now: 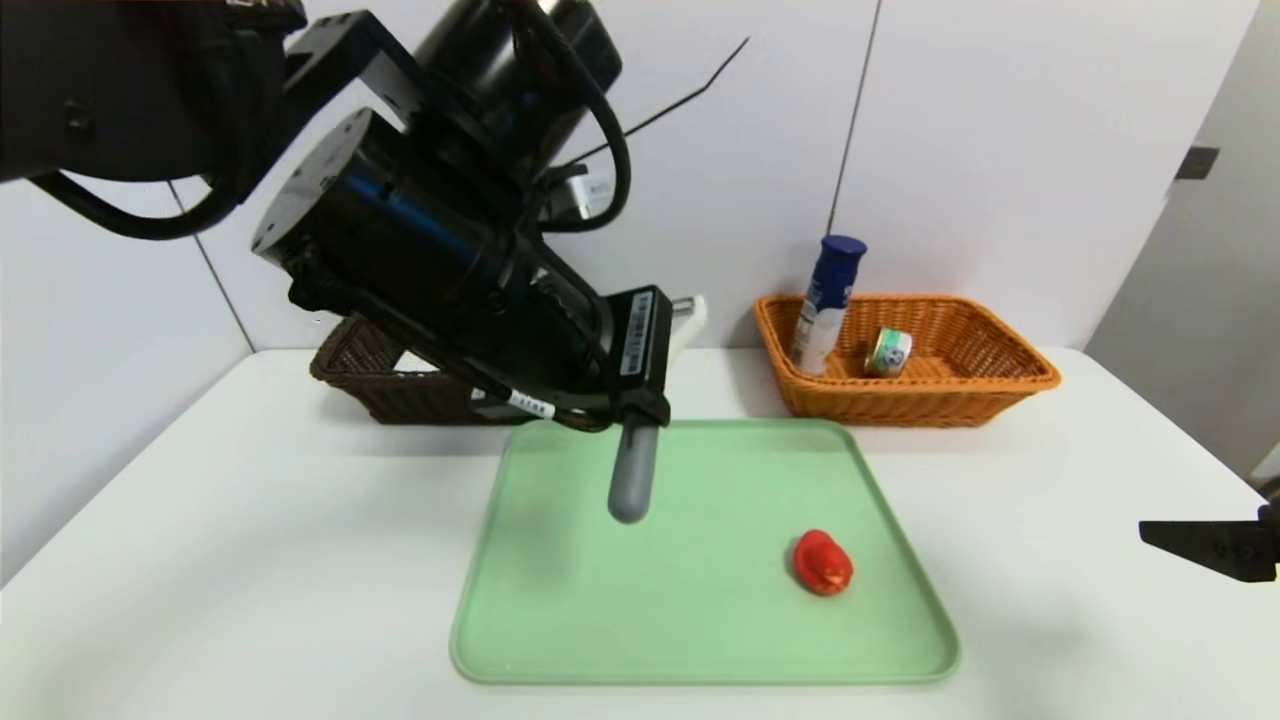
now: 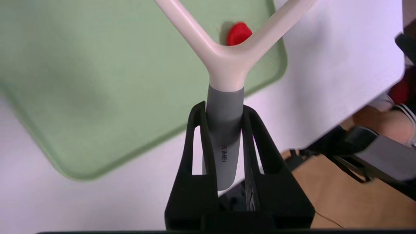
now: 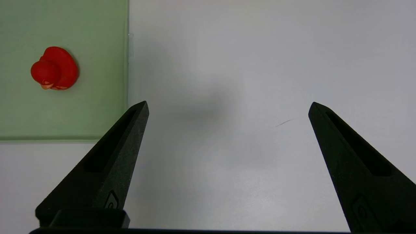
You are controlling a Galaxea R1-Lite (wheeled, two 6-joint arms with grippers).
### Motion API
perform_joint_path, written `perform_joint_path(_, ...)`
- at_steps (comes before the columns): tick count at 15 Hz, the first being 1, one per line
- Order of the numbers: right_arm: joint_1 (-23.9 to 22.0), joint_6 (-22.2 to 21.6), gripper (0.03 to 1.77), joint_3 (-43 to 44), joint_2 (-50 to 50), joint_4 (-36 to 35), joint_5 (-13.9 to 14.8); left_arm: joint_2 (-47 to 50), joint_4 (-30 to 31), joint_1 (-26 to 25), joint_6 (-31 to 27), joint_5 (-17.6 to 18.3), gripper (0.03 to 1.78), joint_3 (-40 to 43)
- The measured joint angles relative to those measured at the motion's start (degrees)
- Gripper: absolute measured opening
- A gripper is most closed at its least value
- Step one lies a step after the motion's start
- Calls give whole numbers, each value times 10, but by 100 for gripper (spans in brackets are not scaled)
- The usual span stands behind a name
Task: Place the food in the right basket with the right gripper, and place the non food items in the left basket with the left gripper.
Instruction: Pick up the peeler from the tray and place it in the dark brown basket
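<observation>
One item is in transit: the black left gripper (image 2: 224, 130), upper-centre-left of the head view, is clamped on the grey handle of the white Y-shaped peeler (image 2: 227, 65), handle end hanging over the pale green plastic tray (image 1: 700, 640) mid-frame. Step in hand looks like carrying the peeler to the dark brown woven wicker basket (image 1: 350, 370), mostly hidden behind the arm at centre-left; next move would call for swinging over that basket and letting go above it. Food looks sorted already: tall dark-blue bottle with blue cap (image 1: 825, 300) and small round tin can (image 1: 888, 352) sit in the orange-tan woven wicker basket (image 1: 1000, 375), upper right. Small red lumpy object (image 1: 822, 562) lies on the tray's lower-right part, left gripper's job afterward, I'd judge. Black right gripper (image 3: 227, 169) is parked at the head view's right edge, fingers spread wide and empty over the white table (image 3: 243, 65), beside the tray edge. Left wrist view alone shows the grip itself, fingers pressed on both sides of the handle, and the peeler's fork; head view hides that behind the wrist but alone shows both baskets. White oblong case can't be made out for sure.
</observation>
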State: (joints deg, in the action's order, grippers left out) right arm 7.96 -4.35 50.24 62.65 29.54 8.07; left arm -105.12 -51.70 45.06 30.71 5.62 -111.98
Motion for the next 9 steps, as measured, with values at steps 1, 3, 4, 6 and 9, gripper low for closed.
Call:
perform_joint_path(1,0,0,170,0,0,0,0,4,18,-9,-19,-30,26,0)
perform_joint_path(3,0,0,170,0,0,0,0,8,43,-38,-62,-67,26,0)
perform_joint_path(4,0,0,170,0,1,0,1,7,49,-57,-87,-89,26,0)
perform_joint_path(6,0,0,170,1,1,-1,0,-3,81,-105,-131,-131,26,1)
perform_joint_path(9,0,1,170,4,1,-3,1,-34,154,-177,-172,-139,26,2)
